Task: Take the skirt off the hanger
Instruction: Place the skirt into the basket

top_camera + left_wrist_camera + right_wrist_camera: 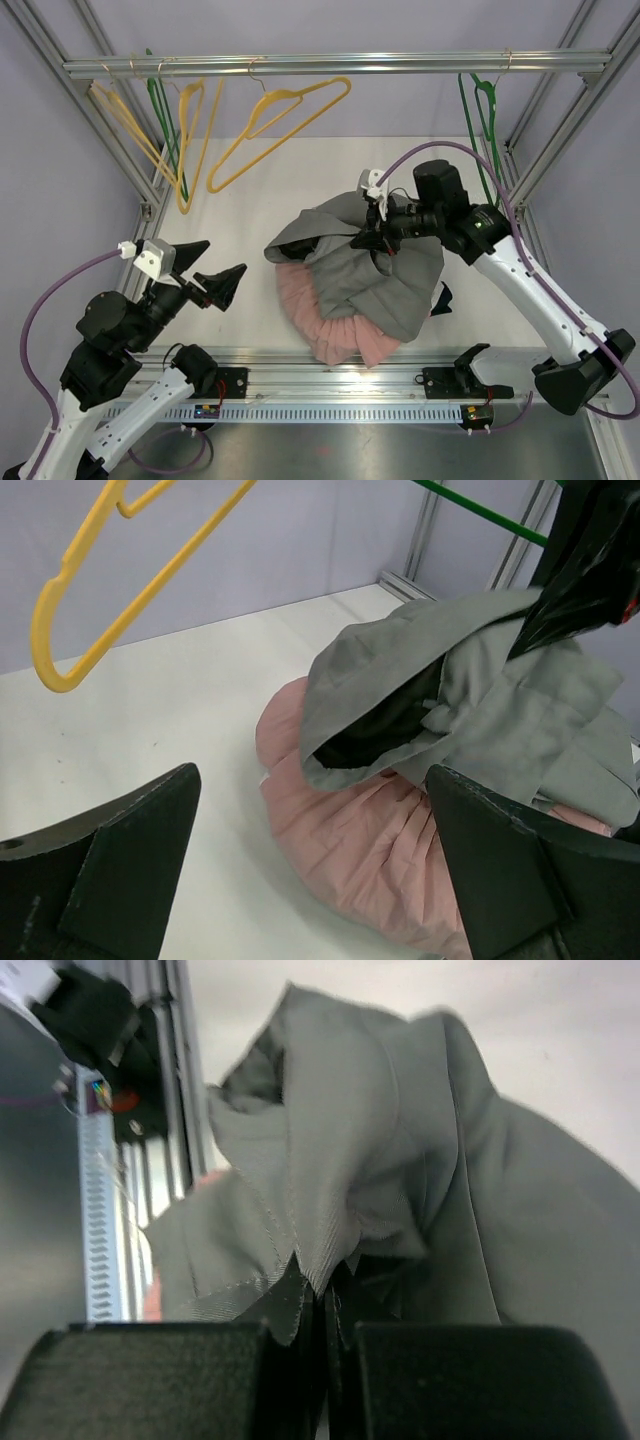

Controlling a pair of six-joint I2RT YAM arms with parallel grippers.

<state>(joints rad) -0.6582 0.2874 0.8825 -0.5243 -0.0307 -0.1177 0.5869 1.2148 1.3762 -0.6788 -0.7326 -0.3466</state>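
The right gripper (366, 240) is closed tight, its jaws pinching a fold of the grey skirt (385, 275); in the right wrist view the cloth rises to a peak straight out of the seam between the fingers (180, 1380). The left gripper (226, 256) stands fully wide, holding and touching nothing, off to the left of the heap above the table (280, 190). The grey skirt lies crumpled at mid-table, draped over a pink skirt (330, 325), its long axis running from far left to near right. Its dark-lined opening faces the left gripper. Whether a hanger sits inside it cannot be told.
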